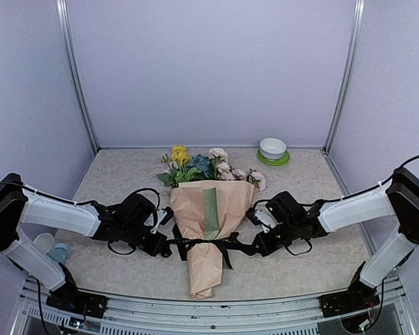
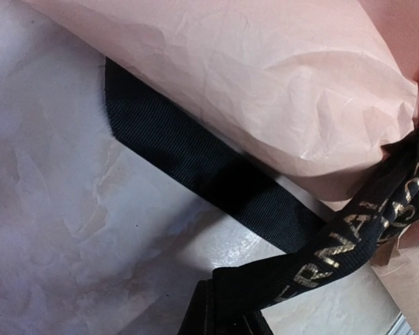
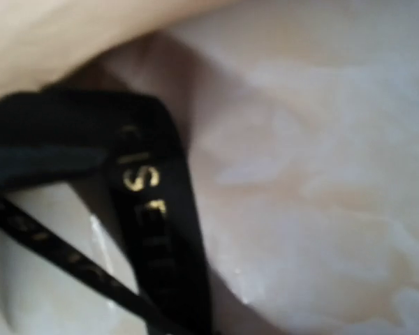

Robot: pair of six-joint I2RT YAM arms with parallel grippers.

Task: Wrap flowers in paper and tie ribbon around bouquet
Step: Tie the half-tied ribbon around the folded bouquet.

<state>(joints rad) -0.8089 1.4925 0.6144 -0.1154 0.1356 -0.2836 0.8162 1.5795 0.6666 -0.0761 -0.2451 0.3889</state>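
Your bouquet (image 1: 206, 269) lay in the middle of the table (image 1: 112, 181), narrow end toward the near edge. The flowers (image 1: 199, 166) fanned out at its far end. The peach paper (image 1: 192, 209) was rolled into a cone with a sage-green strip running down its front. The black ribbon (image 1: 202, 242) crossed the cone about halfway down, with loose tails hanging just right of center.

Your left gripper (image 1: 169, 246) sat just left of the cone with its jaws pinched shut on the ribbon. In its wrist view, the gold-lettered band ran down into the dark fingers at the bottom edge. Your right gripper (image 1: 257, 246) sat just right of the cone, also clamped closed on the ribbon, which bent on its way to it from the paper. Its wrist view was blurred and did not show the fingers.

A white bowl (image 1: 272, 147) on a green plate (image 1: 285, 160) stood at the far right of the table, well apart from the bouquet.
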